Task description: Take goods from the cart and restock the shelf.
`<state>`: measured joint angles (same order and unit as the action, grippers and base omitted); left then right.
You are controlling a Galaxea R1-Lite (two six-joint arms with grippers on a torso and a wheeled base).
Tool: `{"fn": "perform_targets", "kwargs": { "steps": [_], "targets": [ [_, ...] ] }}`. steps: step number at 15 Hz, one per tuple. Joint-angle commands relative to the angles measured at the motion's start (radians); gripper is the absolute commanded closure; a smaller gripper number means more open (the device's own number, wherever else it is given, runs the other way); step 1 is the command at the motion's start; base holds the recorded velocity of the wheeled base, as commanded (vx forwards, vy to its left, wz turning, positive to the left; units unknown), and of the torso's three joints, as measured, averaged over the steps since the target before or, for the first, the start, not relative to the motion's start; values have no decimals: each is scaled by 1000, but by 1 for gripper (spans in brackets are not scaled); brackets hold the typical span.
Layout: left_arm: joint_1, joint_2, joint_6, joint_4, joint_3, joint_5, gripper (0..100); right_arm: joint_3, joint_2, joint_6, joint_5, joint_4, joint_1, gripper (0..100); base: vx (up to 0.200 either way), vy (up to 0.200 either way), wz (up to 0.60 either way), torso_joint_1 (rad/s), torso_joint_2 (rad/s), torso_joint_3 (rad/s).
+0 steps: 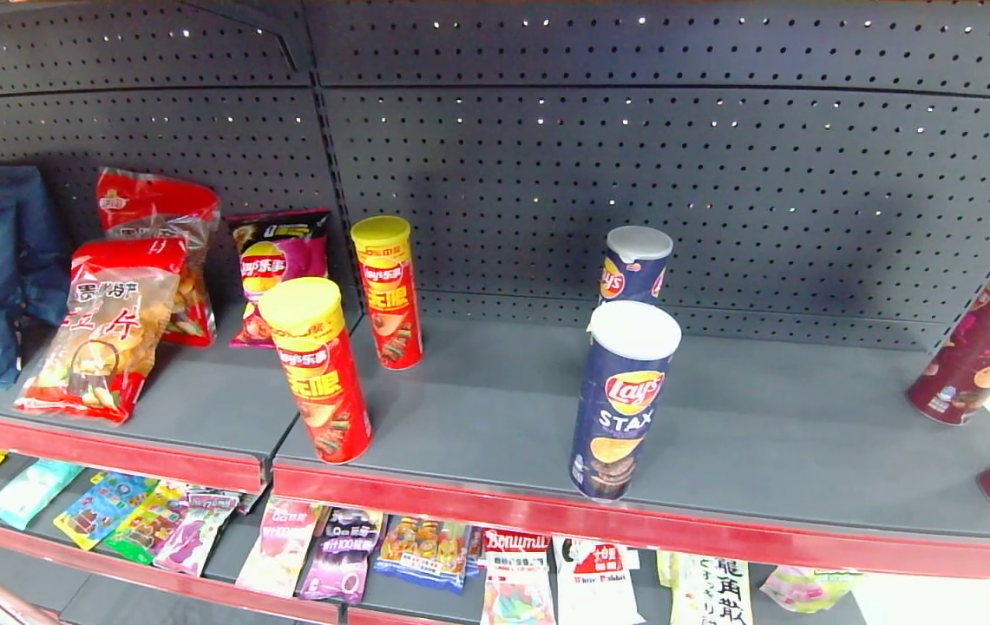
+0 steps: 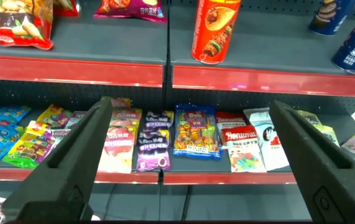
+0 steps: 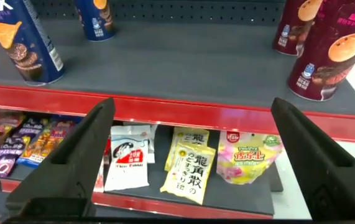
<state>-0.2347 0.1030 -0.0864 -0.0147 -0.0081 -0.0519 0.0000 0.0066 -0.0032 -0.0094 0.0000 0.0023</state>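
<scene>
The grey shelf (image 1: 495,408) with a red front edge carries two red chip cans (image 1: 317,369), two blue cans (image 1: 625,399) and two maroon cans (image 1: 980,338) at the far right, all upright. My left gripper (image 2: 191,102) is open and empty, facing the shelf front below the front red can (image 2: 214,28). My right gripper (image 3: 193,101) is also open with nothing in it, in front of the shelf edge between the front blue can (image 3: 31,37) and the maroon cans (image 3: 329,50).
Snack bags (image 1: 113,330) lean against the pegboard back on the shelf's left section. The lower shelf (image 2: 165,177) holds several small candy and snack packets (image 3: 189,171) lying flat. Bare shelf surface lies between the blue and maroon cans.
</scene>
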Motion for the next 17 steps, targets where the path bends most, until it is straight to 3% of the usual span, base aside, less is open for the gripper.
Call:
{"fn": "perform_targets", "kwargs": {
  "steps": [1, 4, 8, 17],
  "targets": [
    [0, 0, -1, -1, 0, 0, 0, 0, -7, 2, 0, 0, 1, 0, 0, 0, 0, 0, 0, 0],
    [0, 0, -1, -1, 0, 0, 0, 0, -7, 5, 0, 0, 1, 0, 0, 0, 0, 0, 0, 0],
    [0, 0, -1, -1, 0, 0, 0, 0, -7, 6, 0, 0, 1, 0, 0, 0, -600, -2, 0, 5],
    [0, 0, -1, -1, 0, 1, 0, 0, -7, 2, 0, 0, 1, 0, 0, 0, 0, 0, 0, 0]
  ]
}}
